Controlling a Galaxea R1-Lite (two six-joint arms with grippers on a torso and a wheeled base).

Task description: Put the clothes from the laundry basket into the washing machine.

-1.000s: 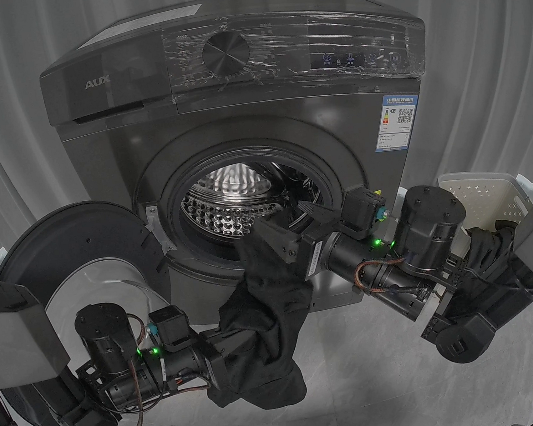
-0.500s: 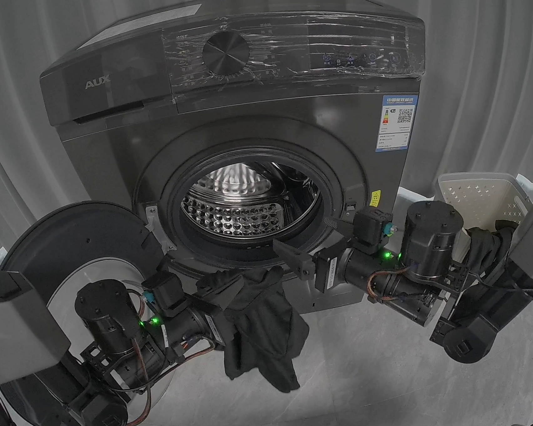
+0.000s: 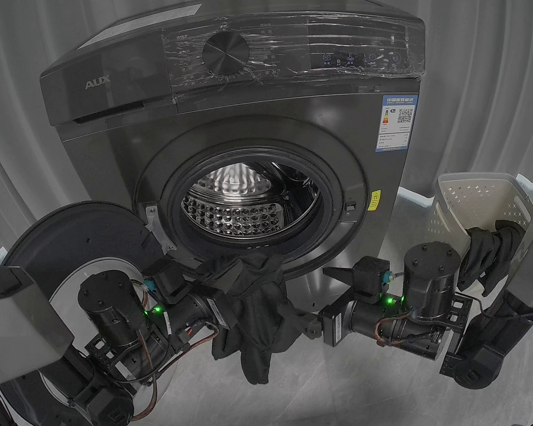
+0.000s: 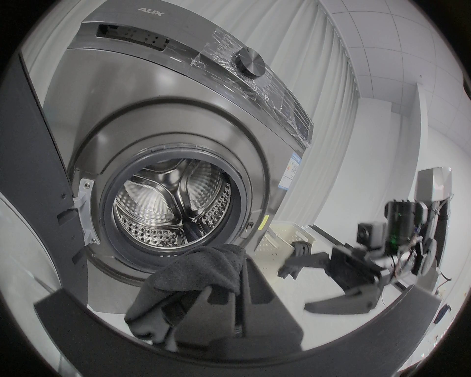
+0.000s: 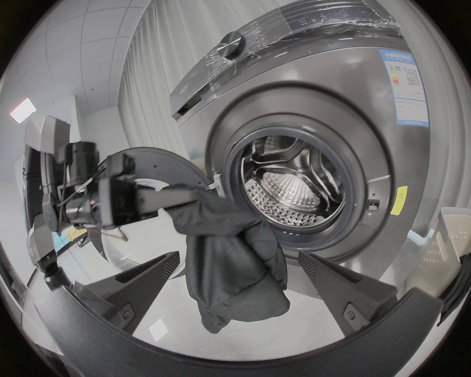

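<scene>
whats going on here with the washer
The left gripper holds a black garment just below the washer's open mouth, and most of it hangs toward the floor. The right gripper is open beside it, gripping nothing. The drum looks empty, the door is swung wide, and another dark garment hangs over the basket rim.
</scene>
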